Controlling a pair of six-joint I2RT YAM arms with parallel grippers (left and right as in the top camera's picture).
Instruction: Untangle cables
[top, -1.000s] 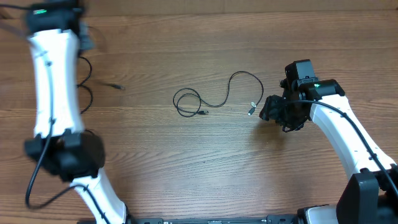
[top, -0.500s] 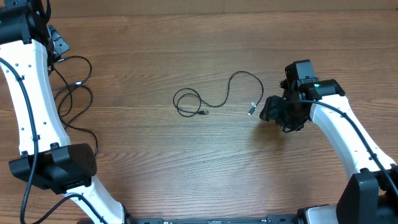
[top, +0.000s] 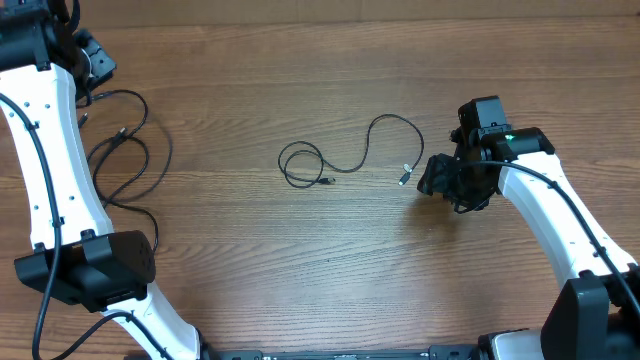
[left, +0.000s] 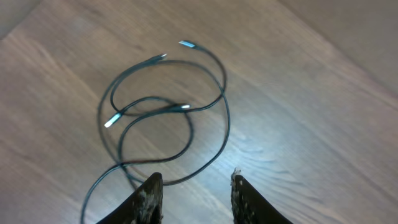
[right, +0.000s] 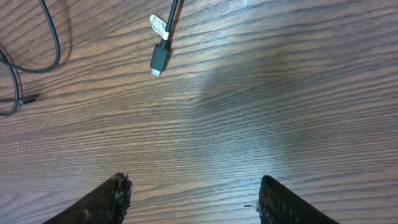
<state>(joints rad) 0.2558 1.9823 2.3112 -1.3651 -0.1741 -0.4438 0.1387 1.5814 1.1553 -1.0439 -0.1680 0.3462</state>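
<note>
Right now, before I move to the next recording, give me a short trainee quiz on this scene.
1. True or false: the right gripper holds the tagged plug.
2. The middle cable coils at its: A left end; B right end; C midpoint.
3. Which gripper hangs over the tangled cables?
Key: 1 false, its jaws are open and empty; 2 A; 3 left gripper.

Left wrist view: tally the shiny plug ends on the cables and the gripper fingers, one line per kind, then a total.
Shiny plug ends: 4
Gripper fingers: 2
Total: 6
</note>
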